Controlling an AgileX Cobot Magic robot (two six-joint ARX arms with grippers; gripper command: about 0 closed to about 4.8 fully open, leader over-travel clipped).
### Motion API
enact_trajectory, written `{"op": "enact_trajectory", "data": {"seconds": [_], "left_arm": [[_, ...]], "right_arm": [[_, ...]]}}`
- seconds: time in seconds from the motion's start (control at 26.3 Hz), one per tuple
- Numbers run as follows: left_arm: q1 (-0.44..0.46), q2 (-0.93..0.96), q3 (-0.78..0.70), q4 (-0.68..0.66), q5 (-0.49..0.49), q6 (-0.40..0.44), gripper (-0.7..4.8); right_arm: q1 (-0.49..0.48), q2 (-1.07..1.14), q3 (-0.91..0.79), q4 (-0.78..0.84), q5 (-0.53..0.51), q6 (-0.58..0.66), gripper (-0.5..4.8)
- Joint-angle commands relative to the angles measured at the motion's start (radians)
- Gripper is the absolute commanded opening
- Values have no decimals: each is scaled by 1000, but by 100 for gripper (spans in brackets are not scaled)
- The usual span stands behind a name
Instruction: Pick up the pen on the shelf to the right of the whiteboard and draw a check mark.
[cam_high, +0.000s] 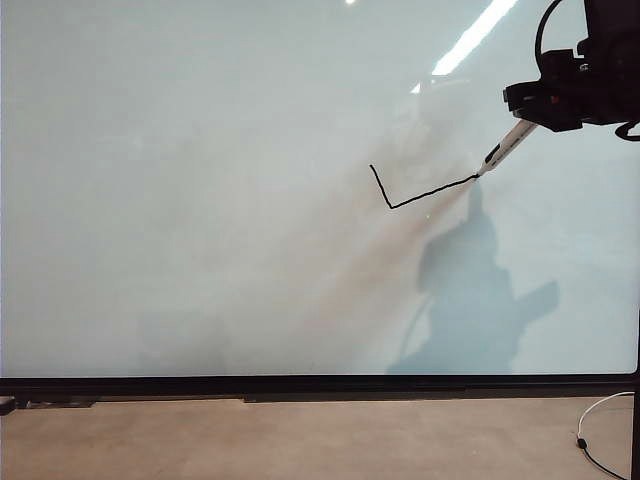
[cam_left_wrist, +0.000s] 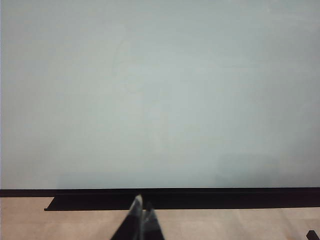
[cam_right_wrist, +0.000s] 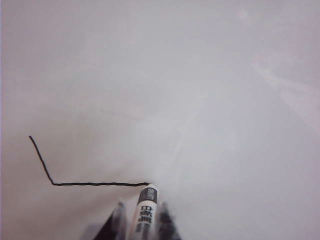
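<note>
right end effector (cam_right_wrist: 141, 220) pinching pen (cam_right_wrist: 145, 210), tip touching whiteboard (cam_high: 200, 150) at end of check mark (cam_high: 420, 190), upper right in exterior view. left end effector (cam_left_wrist: 141, 220) pressed together, low near board's bottom frame; seen only in left wrist view.

White pen (cam_high: 508, 146) tilted, black tip touching whiteboard (cam_high: 200, 200) at the end of black check mark (cam_high: 420, 192).

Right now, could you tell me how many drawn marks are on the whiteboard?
1. The check mark sits right of centre on the whiteboard, its long stroke ending at the tip of the pen held by the right gripper. None seems hidden.
</note>
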Motion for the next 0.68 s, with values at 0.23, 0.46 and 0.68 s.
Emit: {"op": "enact_trajectory", "data": {"seconds": [0.23,0.46,0.68], "left_arm": [[0,0,3,13,0,4,-5],[0,0,3,13,0,4,-4],[0,0,3,13,0,4,-4]], "right_arm": [[-25,-32,7,8,22,-12,-9],[-9,-46,6,-16,10,2,-9],[5,-120,-19,-84,16,1,-9]]}}
